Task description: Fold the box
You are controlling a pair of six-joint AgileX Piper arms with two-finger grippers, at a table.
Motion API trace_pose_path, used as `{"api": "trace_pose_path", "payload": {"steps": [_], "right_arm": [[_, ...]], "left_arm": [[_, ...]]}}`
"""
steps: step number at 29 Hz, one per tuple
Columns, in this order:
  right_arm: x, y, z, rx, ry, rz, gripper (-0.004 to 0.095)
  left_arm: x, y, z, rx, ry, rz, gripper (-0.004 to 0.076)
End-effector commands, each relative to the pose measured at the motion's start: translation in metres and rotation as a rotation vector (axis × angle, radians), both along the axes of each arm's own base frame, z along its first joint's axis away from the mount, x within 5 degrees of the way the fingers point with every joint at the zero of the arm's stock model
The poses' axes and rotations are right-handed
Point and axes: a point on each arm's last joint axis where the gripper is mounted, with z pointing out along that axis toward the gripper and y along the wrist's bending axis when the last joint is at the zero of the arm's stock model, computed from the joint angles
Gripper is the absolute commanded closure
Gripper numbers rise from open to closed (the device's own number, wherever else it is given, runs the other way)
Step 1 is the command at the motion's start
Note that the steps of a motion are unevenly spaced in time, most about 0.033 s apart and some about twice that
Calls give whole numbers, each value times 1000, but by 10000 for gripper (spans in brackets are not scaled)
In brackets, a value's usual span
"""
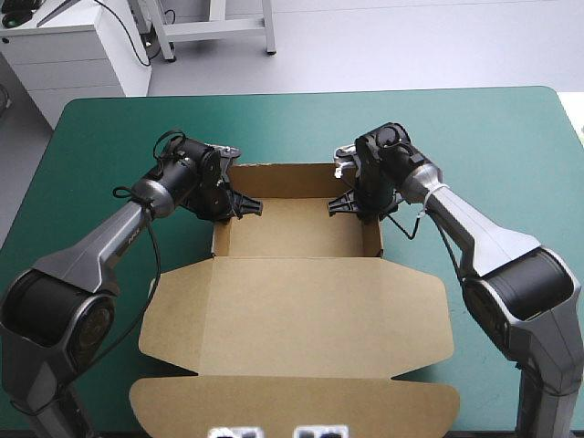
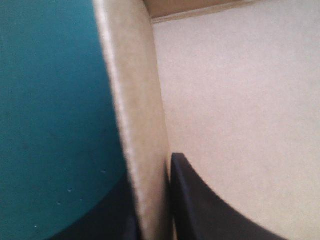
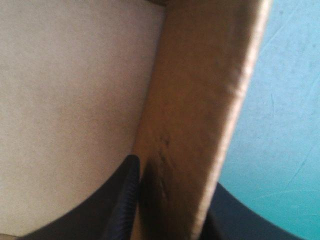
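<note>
REMOTE DESK. The teal-green table (image 1: 493, 137) fills most of the high view, and the brown box (image 1: 301, 301) lies at its centre, half made. Its lid (image 1: 292, 319) spreads flat across the lower middle of the frame, and the front flap (image 1: 292, 401) reaches almost to the bottom edge. Above the lid, at mid-frame, the tray (image 1: 297, 228) stands open with its walls raised.

I have both arms in from the sides. The left gripper (image 1: 246, 206) is at the tray's left wall (image 1: 219, 239), left of centre. The right gripper (image 1: 339, 203) is at the right wall (image 1: 379, 239), right of centre. Each is opening around the board. In the left wrist view the left wall (image 2: 137, 125) runs up between the black fingers (image 2: 210, 210), one inside the tray and one outside over the table. The right wrist view shows open fingers astride the right wall (image 3: 200, 115), with the inner finger (image 3: 122, 200) tight against it.

As I read it, the step in hand is tucking and setting the side walls. To do it well I would press both sides evenly and together. I would drive the doubled board right down to the tray floor so that it locks, with the walls square to the base. Then I would let go slowly, watching for spring-back or for the tray sliding on the table.
</note>
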Motion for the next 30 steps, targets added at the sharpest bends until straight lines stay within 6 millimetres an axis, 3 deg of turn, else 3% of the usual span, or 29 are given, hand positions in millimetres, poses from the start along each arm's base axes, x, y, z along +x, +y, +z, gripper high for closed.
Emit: {"api": "trace_pose_path", "payload": {"steps": [1,6,8,10,16,23,27,30], "right_arm": [[-6,-7,34,-5,-78,17,440],[-6,-7,36,1,-84,6,408],[-6,-7,43,19,-99,5,409],[-8,-6,53,49,-120,4,409],[-21,-13,108,117,-264,3,409],[-51,-29,157,152,-392,35,418],[-57,-31,164,169,-407,17,423],[-52,-31,152,162,-369,-11,423]], "left_arm": [[-6,4,20,35,-29,-42,519],[-5,3,26,31,-43,-41,244],[-2,3,33,24,-64,-41,204],[-2,2,42,21,-72,-38,202],[-3,3,81,16,-93,-28,202],[-18,11,142,-48,-272,-39,211],[-42,20,175,-85,-357,-56,226],[-65,29,199,-122,-421,-61,330]]}}
